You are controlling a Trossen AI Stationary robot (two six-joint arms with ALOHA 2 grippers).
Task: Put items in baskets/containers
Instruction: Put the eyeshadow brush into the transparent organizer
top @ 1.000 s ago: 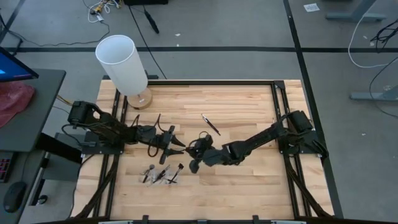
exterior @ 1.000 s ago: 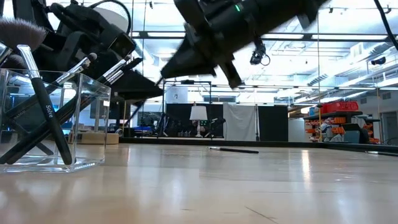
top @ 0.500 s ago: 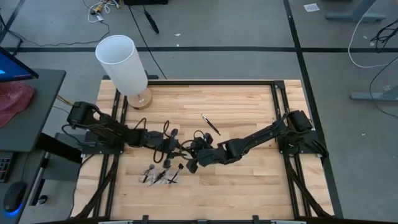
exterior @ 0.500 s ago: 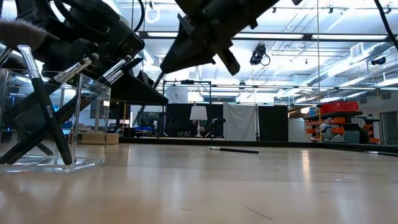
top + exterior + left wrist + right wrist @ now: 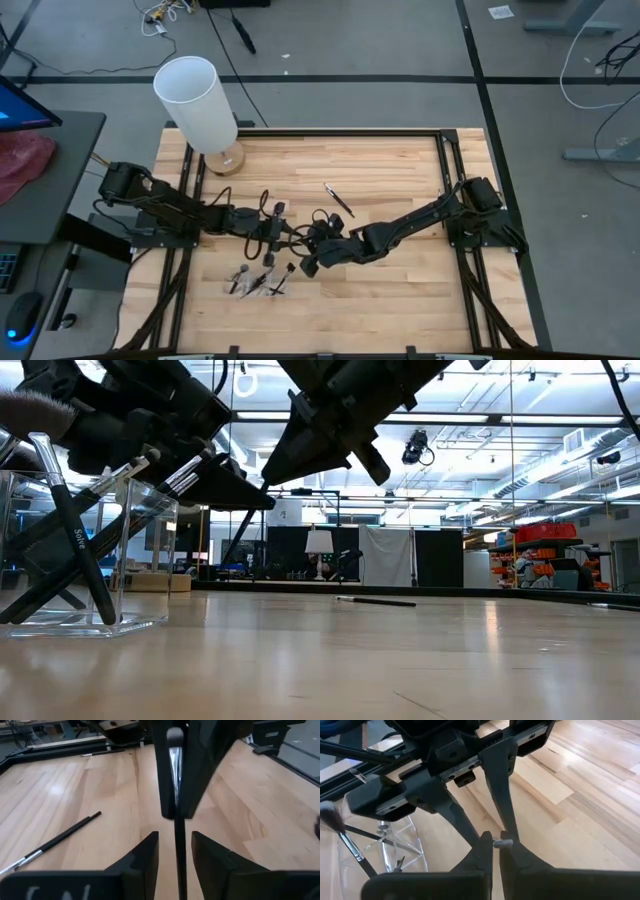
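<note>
My right gripper (image 5: pixel 497 851) is shut on a slender dark brush (image 5: pixel 178 850) over the middle of the table. The brush sticks out toward my left gripper (image 5: pixel 175 839). That gripper is open, and its fingers stand on either side of the shaft with a gap on both sides. In the high view the two grippers, left (image 5: pixel 277 230) and right (image 5: pixel 310 243), meet tip to tip. A clear tray (image 5: pixel 140 622) near the left front holds several brushes leaning on its walls (image 5: pixel 258 284). One more brush (image 5: pixel 338 199) lies flat on the wood. My right gripper pinches the brush between its two fingers near its silver end (image 5: pixel 504 842). The fingers come from the table's right, slanting down, and lie along the brush. The dark shaft (image 5: pixel 178 827) runs out past the fingertips, lifted clear of the table.
A tall white cylinder on a round wooden base (image 5: pixel 197 105) stands at the far left corner. Bare wood spreads over the right half and the near edge (image 5: pixel 400 300). A black frame (image 5: pixel 440 160) borders the table.
My left gripper has stayed close beside the right gripper, and its fingers have drawn closer together around the brush shaft. My right gripper has risen slightly and tipped, keeping the brush in its hold.
</note>
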